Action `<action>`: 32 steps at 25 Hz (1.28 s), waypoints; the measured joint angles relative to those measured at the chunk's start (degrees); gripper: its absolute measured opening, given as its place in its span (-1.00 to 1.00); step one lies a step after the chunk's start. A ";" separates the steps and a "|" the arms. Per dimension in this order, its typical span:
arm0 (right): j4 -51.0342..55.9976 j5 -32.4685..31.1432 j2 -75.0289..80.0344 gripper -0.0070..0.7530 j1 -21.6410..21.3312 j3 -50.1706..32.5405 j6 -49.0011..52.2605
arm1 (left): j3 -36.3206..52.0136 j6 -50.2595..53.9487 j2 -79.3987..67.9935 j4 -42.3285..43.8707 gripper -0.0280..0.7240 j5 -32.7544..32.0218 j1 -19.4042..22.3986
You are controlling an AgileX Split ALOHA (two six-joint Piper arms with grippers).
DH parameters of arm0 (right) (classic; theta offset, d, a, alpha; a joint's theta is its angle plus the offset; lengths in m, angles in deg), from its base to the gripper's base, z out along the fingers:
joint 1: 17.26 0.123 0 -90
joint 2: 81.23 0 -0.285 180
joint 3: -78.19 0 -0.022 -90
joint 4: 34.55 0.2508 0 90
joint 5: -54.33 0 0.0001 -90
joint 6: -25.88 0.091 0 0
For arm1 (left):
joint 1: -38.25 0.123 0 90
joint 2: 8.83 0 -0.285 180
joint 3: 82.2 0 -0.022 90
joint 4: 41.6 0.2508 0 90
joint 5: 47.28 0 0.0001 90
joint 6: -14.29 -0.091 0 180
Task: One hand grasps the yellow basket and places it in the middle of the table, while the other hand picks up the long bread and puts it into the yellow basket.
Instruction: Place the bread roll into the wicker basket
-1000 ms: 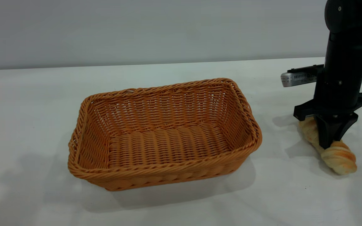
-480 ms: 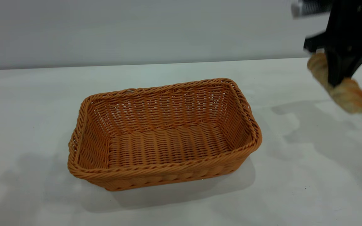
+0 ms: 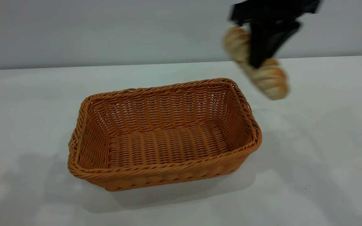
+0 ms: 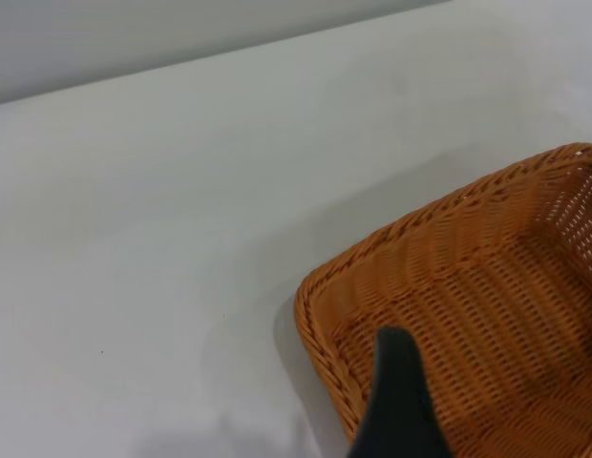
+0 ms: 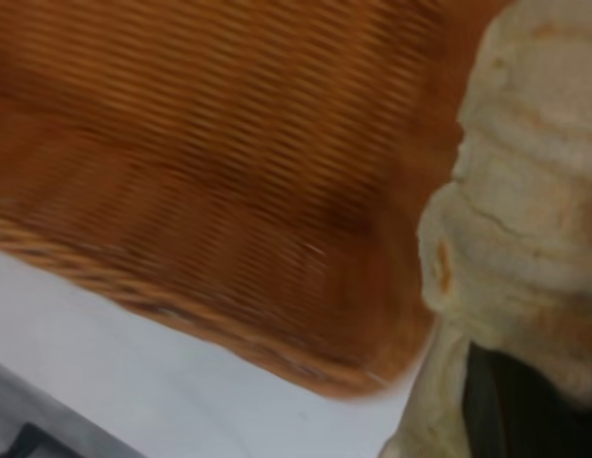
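The yellow basket (image 3: 165, 138) stands upright on the white table (image 3: 27, 103), around the middle, with nothing inside. My right gripper (image 3: 258, 61) hangs in the air above and just beyond the basket's far right corner, shut on the long bread (image 3: 270, 80), which slants down toward the right. In the right wrist view the bread (image 5: 525, 219) fills the side of the picture, with the basket's (image 5: 210, 162) floor and rim to its left. In the left wrist view a black part of my left gripper (image 4: 396, 405) shows above one corner of the basket (image 4: 468, 315). The exterior view does not show the left arm.
Bare white tabletop (image 4: 162, 239) stretches all round the basket, and a grey wall (image 3: 105, 28) stands behind the table's far edge. No other objects are in view.
My right gripper has lifted the long bread off the table at the right and carried it up and leftward toward the basket's far right corner. The basket has not moved.
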 joint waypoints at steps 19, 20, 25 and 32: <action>13.87 14.70 11.42 -0.70 6.16 0.00 -15.94 | 0.02 0.00 0.00 -2.23 0.63 0.00 0.00; 14.00 14.77 11.50 -0.60 6.16 0.00 -16.63 | 0.02 0.00 0.00 -2.23 0.63 0.00 0.00; 14.77 15.16 11.50 0.08 6.16 0.00 -18.70 | 0.02 0.00 0.00 -2.23 0.63 0.00 0.00; 14.74 14.76 11.50 0.37 6.16 0.00 -18.94 | 0.02 -4.67 0.00 -2.23 0.63 -1.50 0.00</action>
